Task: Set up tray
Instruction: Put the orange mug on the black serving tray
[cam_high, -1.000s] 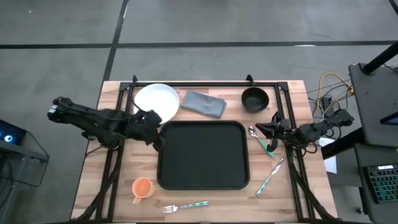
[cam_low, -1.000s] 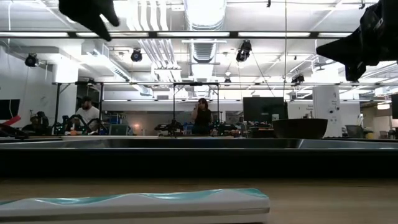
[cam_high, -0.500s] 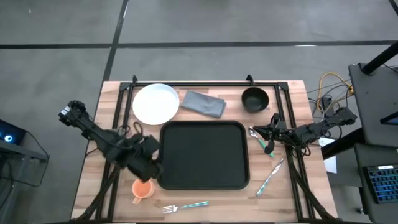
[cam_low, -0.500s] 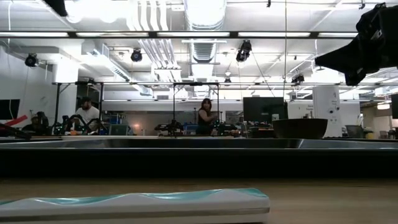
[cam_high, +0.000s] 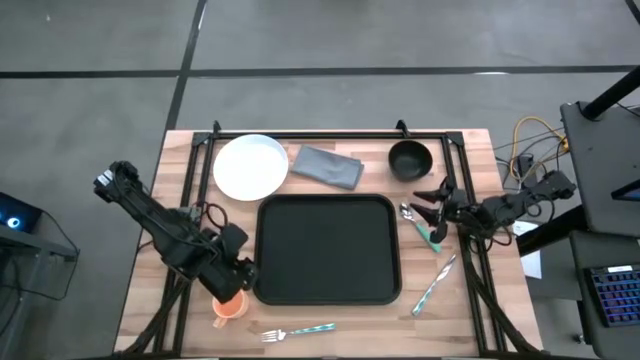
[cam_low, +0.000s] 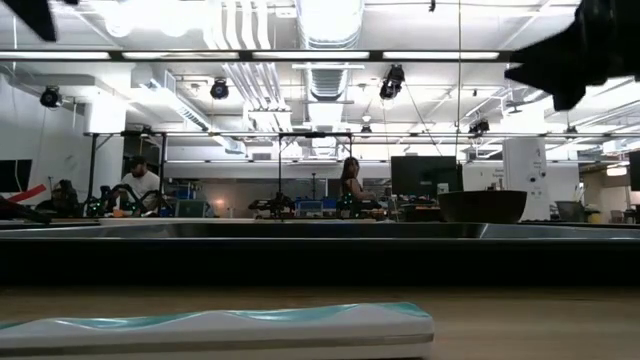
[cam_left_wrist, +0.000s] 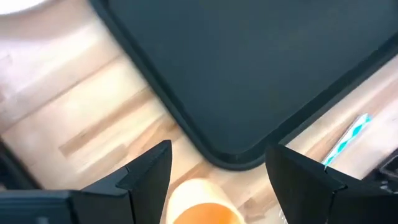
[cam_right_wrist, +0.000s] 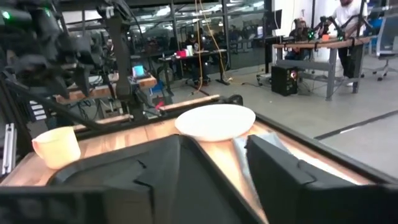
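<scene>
Matt black plastic tray (cam_high: 326, 249); wood-grain table (cam_high: 475, 300).

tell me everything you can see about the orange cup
The cup is small, orange and looks like plastic, with a handle on its side. It stands upright and open-topped on the wooden table, near the front left corner of the black tray but apart from it. Nothing shows inside it. The left end effector is well above it and a little behind it, fingers open on either side of its rim in the left wrist view, not gripping it. A fork lies to its right, clear of it.
</scene>
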